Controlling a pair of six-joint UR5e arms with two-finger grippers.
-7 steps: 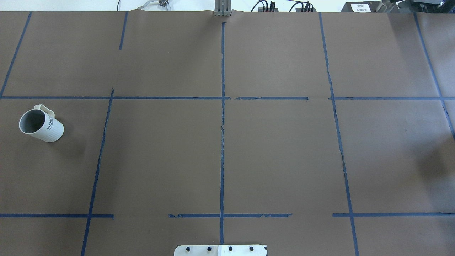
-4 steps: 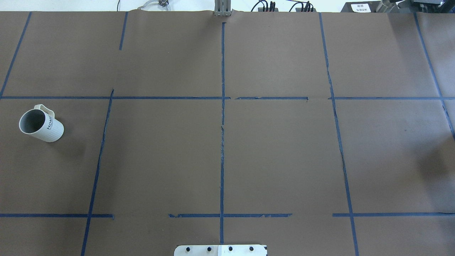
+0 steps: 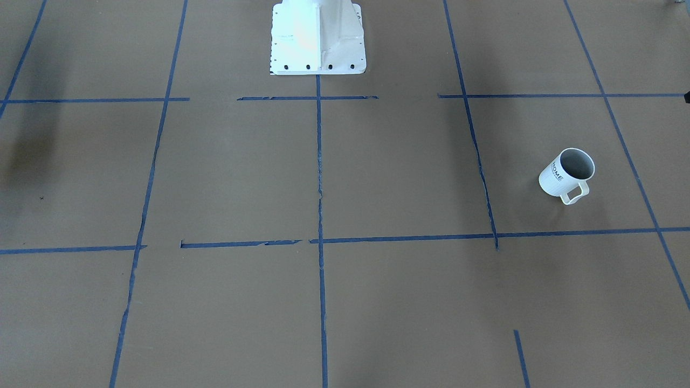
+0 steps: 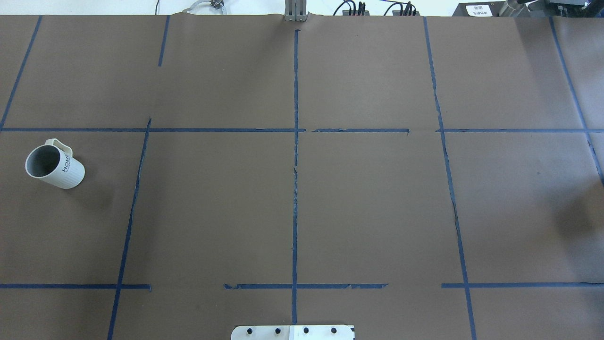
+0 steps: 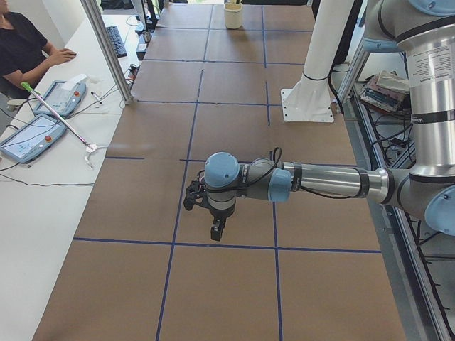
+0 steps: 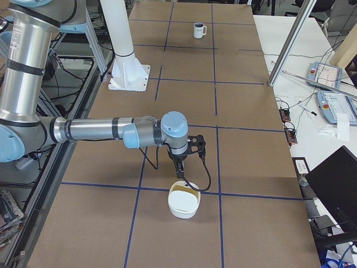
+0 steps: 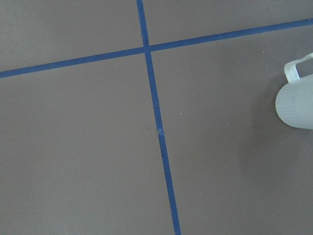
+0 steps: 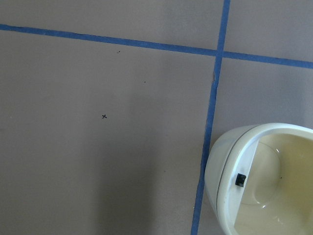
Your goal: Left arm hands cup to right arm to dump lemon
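Nothing shows any shift in the overhead view over the last second: the cup [image 4: 54, 164] stands where it did, upright on the desk [image 4: 377, 212]. It is close to that view's left edge, on the robot's left. Its handle points away from the robot, and "HOME" faces the desk's middle. It sits inside one grid cell, apart from the tape lines [image 4: 295, 189] on every side. In the front view the cup [image 3: 566, 173] has a wide stretch of brown paper between it and the base [image 3: 318, 37].

From the left end, the left arm [image 5: 320, 181] reaches out low and level across the desk, and its claw [image 5: 215, 229] points down over a tape line. Whether this claw is apart or together cannot be told. Its wrist camera catches the cup [image 7: 296, 105] cut off at the right edge of the frame.

From the right end, the right arm [image 6: 95, 129] also lies stretched out low. Its claw [image 6: 179, 173] hangs just above the far rim of a bowl [image 6: 183, 204], and its state cannot be told either. The cup [image 6: 199, 30] is small at the far end, well apart from this arm. The right wrist view has the bowl [image 8: 254, 181] in its lower right corner, just beside a tape line.

Cables [image 4: 358, 8] crowd the desk's far edge.
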